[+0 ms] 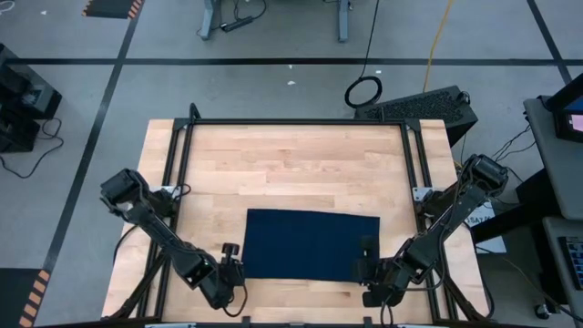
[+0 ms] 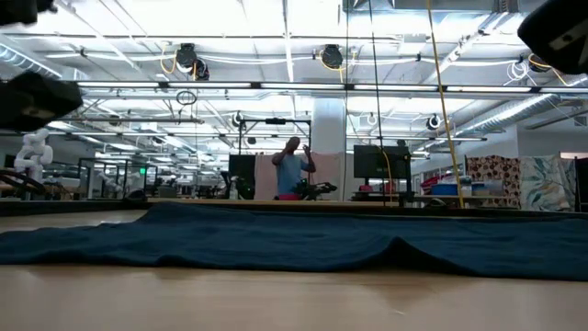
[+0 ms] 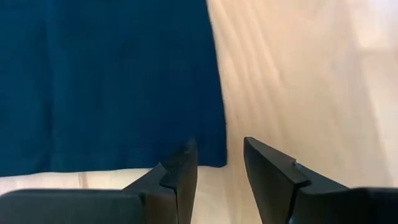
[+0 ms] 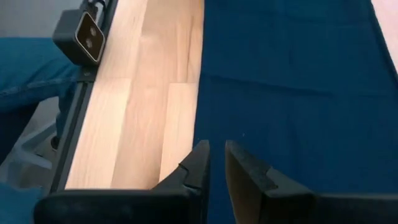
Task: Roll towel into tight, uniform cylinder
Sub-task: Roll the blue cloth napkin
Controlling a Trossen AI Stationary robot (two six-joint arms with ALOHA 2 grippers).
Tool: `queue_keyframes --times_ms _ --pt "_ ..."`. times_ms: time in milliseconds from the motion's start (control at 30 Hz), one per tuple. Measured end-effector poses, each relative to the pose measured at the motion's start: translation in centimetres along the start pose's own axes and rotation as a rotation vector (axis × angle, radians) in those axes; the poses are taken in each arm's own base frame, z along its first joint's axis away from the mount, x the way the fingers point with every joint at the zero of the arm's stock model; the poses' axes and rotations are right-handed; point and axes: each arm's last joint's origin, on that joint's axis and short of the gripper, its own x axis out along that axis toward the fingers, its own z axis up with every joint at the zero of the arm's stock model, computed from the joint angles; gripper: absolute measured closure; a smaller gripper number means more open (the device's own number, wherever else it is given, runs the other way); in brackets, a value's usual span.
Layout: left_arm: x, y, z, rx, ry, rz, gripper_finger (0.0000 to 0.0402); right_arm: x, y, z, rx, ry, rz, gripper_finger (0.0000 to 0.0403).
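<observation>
Navy blue and plain, the towel lies spread flat on the wooden table, in the half of the table nearest the arms' bases and roughly midway between its two sides. It is a rectangle, not rolled at all. From the low view the towel stretches across the whole width as a low dark band, with a small raised wrinkle right of the middle.

At the towel's near left corner sits the left gripper. Its wrist camera shows the two dark fingers apart with a clear gap between them, poised just above the towel's corner; one finger is over the cloth edge, the other over bare wood. Nothing is between them.

At the near right corner sits the right gripper. In its wrist view the fingers stand close together with only a narrow slit between them, right over the towel's side edge. They hold nothing that can be seen.

A black frame runs around the tabletop. A small camera block is fixed to the rail at the table's edge. Beyond the table, in the room behind, a person stands far off among desks and monitors.
</observation>
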Motion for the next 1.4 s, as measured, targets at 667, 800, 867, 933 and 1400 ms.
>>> queue_keyframes --times_ms 667,800,867,933,1400 --pt "0.5 0.3 0.1 -0.031 -0.043 0.088 0.0395 -0.9 0.8 -1.7 0.048 0.113 0.04 0.0354" --pt "-1.7 1.0 0.6 -0.076 -0.11 0.108 0.0397 -2.0 1.9 -3.3 0.028 0.161 0.068 0.0327" --pt "-2.9 1.4 0.8 -0.093 -0.139 0.13 0.0398 -2.2 2.5 -4.0 0.02 0.168 0.079 0.0309" --pt "-4.1 2.0 1.0 -0.107 -0.169 0.153 0.0398 -2.0 3.0 -4.8 0.02 0.187 0.071 0.0293" --pt "-5.7 4.5 1.8 -0.121 -0.159 0.177 0.04 1.3 4.0 -9.6 0.001 0.361 -0.085 0.0272"
